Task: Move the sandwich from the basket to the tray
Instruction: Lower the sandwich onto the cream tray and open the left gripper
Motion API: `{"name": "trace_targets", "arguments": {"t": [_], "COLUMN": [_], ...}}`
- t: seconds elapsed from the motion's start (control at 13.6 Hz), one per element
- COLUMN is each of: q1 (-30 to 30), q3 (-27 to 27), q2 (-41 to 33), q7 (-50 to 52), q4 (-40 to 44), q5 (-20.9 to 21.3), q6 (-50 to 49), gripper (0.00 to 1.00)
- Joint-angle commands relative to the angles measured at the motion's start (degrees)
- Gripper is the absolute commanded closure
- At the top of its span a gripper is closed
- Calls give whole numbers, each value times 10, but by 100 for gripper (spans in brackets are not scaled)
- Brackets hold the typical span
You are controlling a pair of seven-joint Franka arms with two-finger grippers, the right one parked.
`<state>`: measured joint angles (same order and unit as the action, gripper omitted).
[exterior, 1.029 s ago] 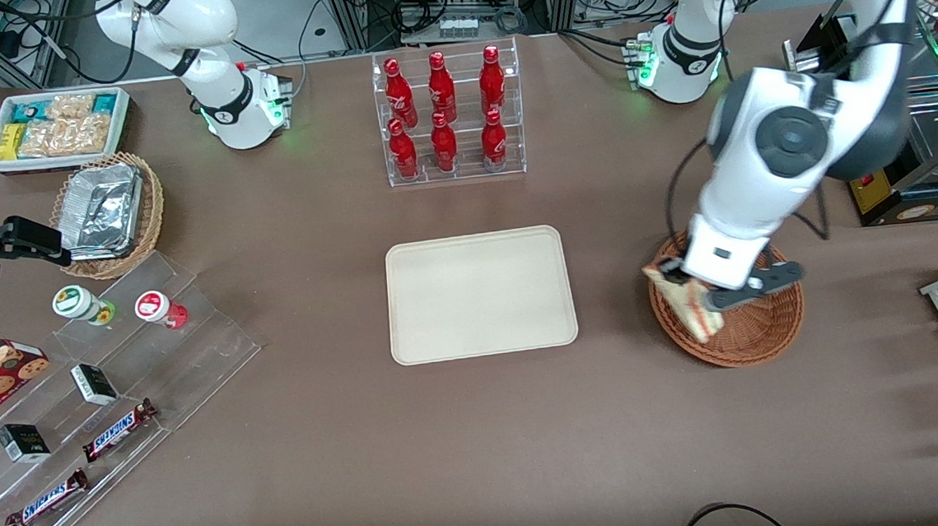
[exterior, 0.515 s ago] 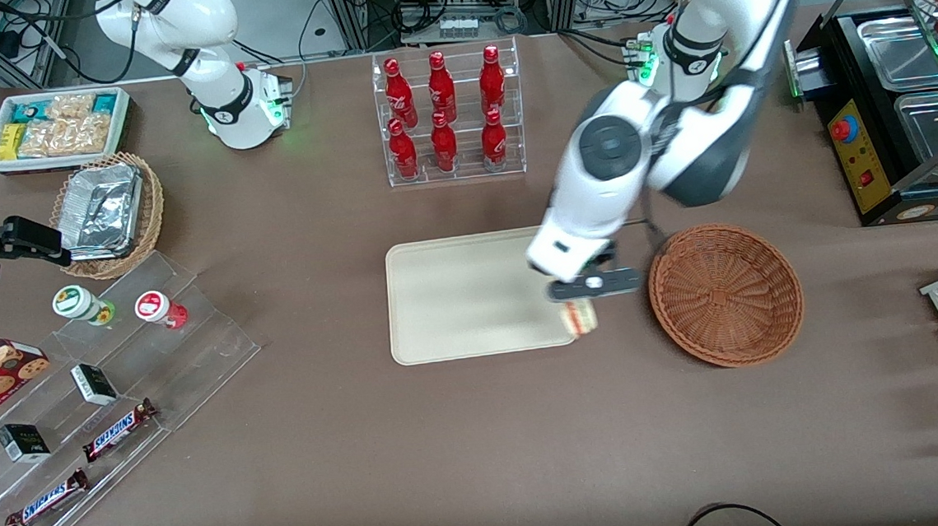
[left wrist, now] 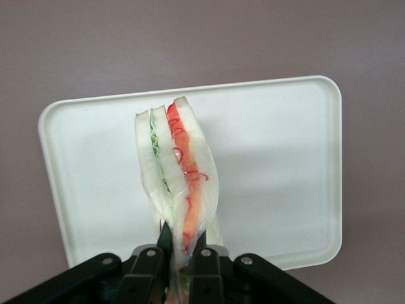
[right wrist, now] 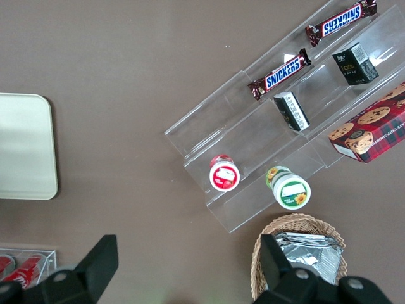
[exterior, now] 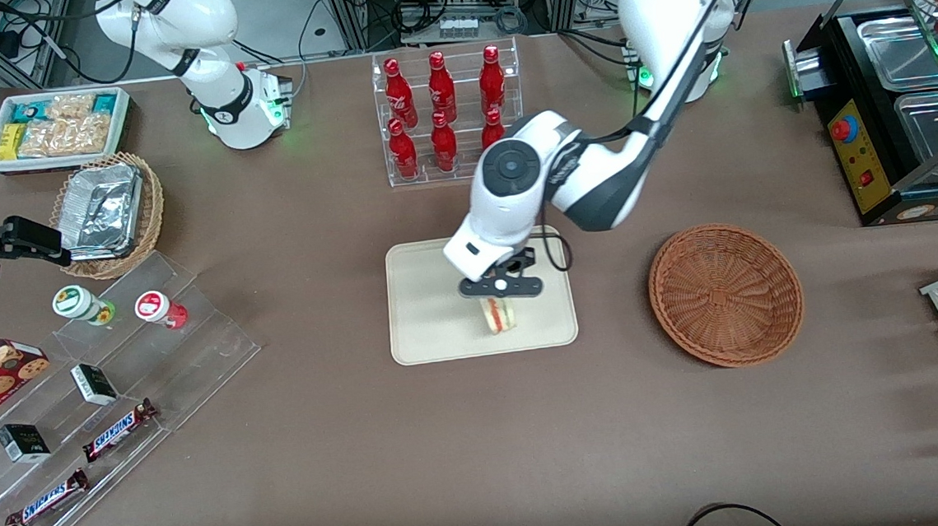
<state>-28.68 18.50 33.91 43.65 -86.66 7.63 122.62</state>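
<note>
Hanging over the tray [exterior: 427, 315], in the half nearer the basket [exterior: 725, 294]: the gripper [exterior: 500, 287], fingers [left wrist: 201, 263] pinching together on one end of the sandwich [exterior: 497, 315]. Dangling straight out past the fingertips, the wedge (clear wrap catching the light in the wrist view), with its cut edge turned toward the wrist camera: pale bread outside, a green strip in one layer, an orange-red strip in the next. Showing just nearer the front camera than the gripper's black bar, and lying wholly within the tray's rim in both views. Not possible to tell whether its free end is touching the tray or hanging just above it.

Sitting well apart toward the working arm's end of the table, the basket, nothing in it. Standing farther from the front camera than the tray, a clear rack of red bottles [exterior: 442, 112], partly covered by the arm's elbow. Resting on brown tabletop [exterior: 350, 453] all round, the tray itself.
</note>
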Motion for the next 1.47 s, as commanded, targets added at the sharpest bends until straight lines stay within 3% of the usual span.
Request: {"name": "trace_targets", "arguments": {"t": [0.0,0.74,0.81,0.96,1.4], "q1": [-21,-39,-39,-38,-31], "q3": [-7,-7,-7,-7,-7], "q2": [33,89,92,92,57], "q7": [31,32,32,26,32], "q4": [21,18,18,18,21], "q5": [40,74,74,74,71], "q6": [17,88,88,87,42], "gripper": [100,100,90,2,1]}}
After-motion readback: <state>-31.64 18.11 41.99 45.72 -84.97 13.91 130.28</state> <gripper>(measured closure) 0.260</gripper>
